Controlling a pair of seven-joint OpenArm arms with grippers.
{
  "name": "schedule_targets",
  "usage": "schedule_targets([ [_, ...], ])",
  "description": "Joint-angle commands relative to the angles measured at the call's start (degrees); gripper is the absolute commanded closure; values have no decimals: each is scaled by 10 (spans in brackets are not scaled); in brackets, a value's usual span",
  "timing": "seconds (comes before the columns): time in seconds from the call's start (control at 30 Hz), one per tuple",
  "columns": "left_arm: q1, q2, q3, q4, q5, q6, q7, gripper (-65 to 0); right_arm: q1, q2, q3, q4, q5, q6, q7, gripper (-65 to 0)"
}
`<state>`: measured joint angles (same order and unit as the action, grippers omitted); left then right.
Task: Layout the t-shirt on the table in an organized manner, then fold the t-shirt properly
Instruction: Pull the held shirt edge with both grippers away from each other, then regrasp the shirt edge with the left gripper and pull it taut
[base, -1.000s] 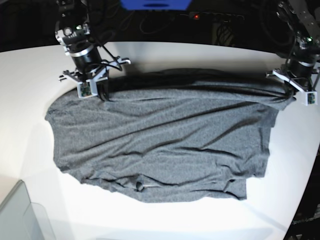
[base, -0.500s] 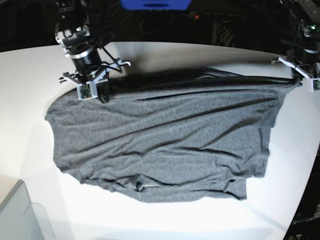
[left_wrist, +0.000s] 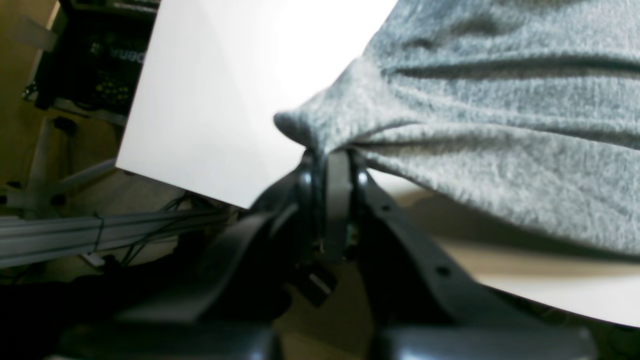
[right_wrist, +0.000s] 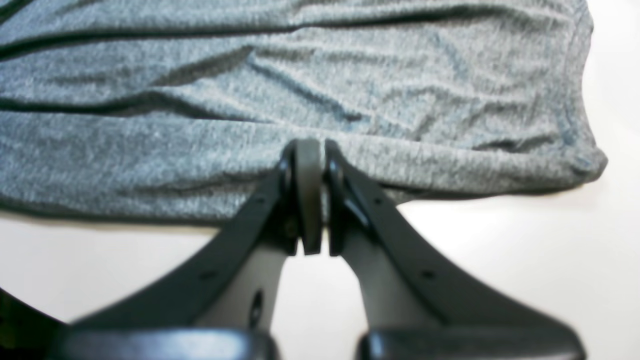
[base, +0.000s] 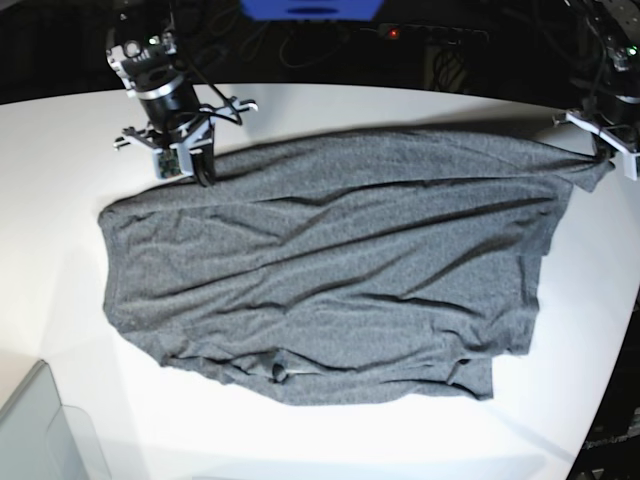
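A large, wrinkled, heather dark-grey knit t-shirt (base: 320, 280) lies spread across the big, smooth white desk (base: 330, 440) with its curved edge, covering most of the middle of the surface; diagonal creases run over the cloth and its near hem is bunched in small folds. In the base view the shirt's far edge is drawn out between the two arms. The right tool (base: 205, 172), a black two-fingered clamp, sits on the far edge of the shirt, well in from the corner on that view's left; its own wrist camera shows its jaws pressed together on a fold of the grey cloth's edge (right_wrist: 310, 150), with white desk beneath. The left tool (base: 603, 158), at the far corner on the base view's right and near the desk's edge, is likewise pinched tight; its wrist camera shows a small nub of fabric (left_wrist: 325, 145) caught between the closed black fingers and lifted well clear of the desk, the cloth falling away from it. A translucent grey bin corner (base: 45, 430) shows at the near left of the desk, apart from the shirt.
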<state>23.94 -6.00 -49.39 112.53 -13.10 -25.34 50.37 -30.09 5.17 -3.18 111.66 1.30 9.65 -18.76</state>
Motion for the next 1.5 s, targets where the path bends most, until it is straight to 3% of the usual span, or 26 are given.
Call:
schedule_targets([
  [0.0,-2,-7,-2,12,-3,2,-12,-2,-1,-1,-1,12,3,2,13,0],
  [0.2,-42,-6,-1,6,-1,2,-13,-4,0,-2,-1,10,3,2,13,0],
  [0.4,-68,-10,45,4,3,6,-13,-5,0,-2,-1,10,3,2,13,0],
  [0.87,-159,-12,51,-96,3,7,-13,-6,3,1,0,10,3,2,13,0],
  [0.93,-160,-12,51,-121,3,7,-13,-28,4,1,0,10,3,2,13,0],
  [1.17,-173,-7,51,-136,3,7,-13,-231,4,1,0,10,3,2,13,0],
  [1.47,-100,-6,-5,-58,-2,2,-14,-238,5,1,0,9,3,2,12,0],
])
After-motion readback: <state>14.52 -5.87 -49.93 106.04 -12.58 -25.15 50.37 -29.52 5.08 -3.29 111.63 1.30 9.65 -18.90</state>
